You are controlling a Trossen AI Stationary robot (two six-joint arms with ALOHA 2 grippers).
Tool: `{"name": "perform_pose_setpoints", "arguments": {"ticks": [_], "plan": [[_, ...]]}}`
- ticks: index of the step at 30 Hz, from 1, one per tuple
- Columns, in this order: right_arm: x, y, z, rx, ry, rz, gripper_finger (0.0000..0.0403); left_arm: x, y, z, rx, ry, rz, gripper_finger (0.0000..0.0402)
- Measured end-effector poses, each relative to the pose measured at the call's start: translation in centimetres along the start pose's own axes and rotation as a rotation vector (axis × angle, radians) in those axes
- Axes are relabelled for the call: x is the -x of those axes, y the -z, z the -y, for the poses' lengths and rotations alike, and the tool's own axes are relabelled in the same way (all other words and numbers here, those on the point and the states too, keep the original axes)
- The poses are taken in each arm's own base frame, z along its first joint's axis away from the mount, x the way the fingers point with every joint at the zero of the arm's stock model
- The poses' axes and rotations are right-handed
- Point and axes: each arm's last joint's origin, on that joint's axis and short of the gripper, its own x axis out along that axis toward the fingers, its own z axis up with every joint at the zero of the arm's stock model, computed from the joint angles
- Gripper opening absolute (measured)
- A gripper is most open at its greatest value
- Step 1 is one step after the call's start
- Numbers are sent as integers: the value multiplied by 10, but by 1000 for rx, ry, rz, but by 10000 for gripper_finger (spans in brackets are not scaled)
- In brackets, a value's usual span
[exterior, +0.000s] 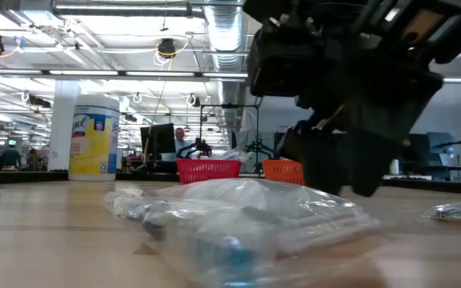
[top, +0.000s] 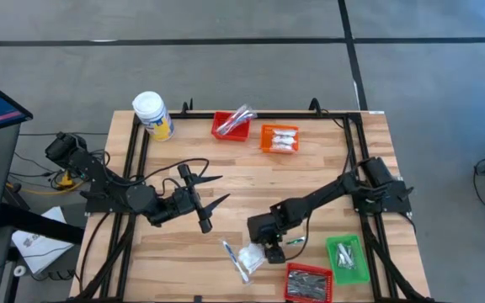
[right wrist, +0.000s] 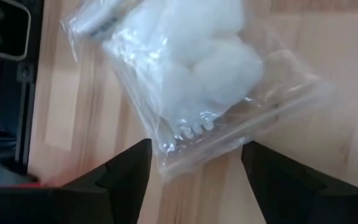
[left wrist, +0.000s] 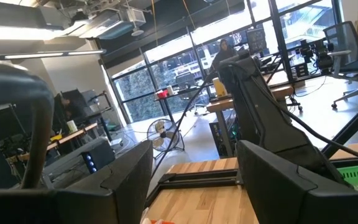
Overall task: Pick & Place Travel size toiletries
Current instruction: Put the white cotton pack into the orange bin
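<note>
Near the desk's front edge, a clear packet of toiletries (right wrist: 197, 81) lies flat just ahead of the right gripper (right wrist: 194, 165), jaws released, while the left gripper (top: 202, 195) waits farther off, also released.

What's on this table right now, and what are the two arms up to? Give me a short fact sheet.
Right gripper: open, just above a clear packet near the table's front edge
Left gripper: open, empty, idle over mid table
Back of table: yellow jar, red basket, orange basket
Front right: green basket, second red basket
Loose: stick beside the packet
</note>
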Motion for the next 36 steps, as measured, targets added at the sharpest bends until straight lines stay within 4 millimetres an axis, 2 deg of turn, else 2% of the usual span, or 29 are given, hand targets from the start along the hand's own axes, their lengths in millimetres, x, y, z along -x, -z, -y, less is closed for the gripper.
{"name": "perform_pose_setpoints", "arguments": {"ticks": [5,10,15,21,29,33,36], "plan": [[-1,-5,1,13,4,50,221,0,0,0,0,0,0,227],[0,-7,4,-21,28,78,175,0,0,0,0,0,0,227],[0,-7,5,-47,32,78,112,0,0,0,0,0,0,227],[1,-8,8,-82,57,82,12,0,0,0,0,-1,0,227],[9,-9,11,-94,119,102,3,0,0,0,0,-5,-3,227],[31,-9,6,-91,197,138,1,0,0,0,0,-8,-4,227],[58,-11,-2,-81,248,200,1,0,0,0,0,-10,-6,227]]}}
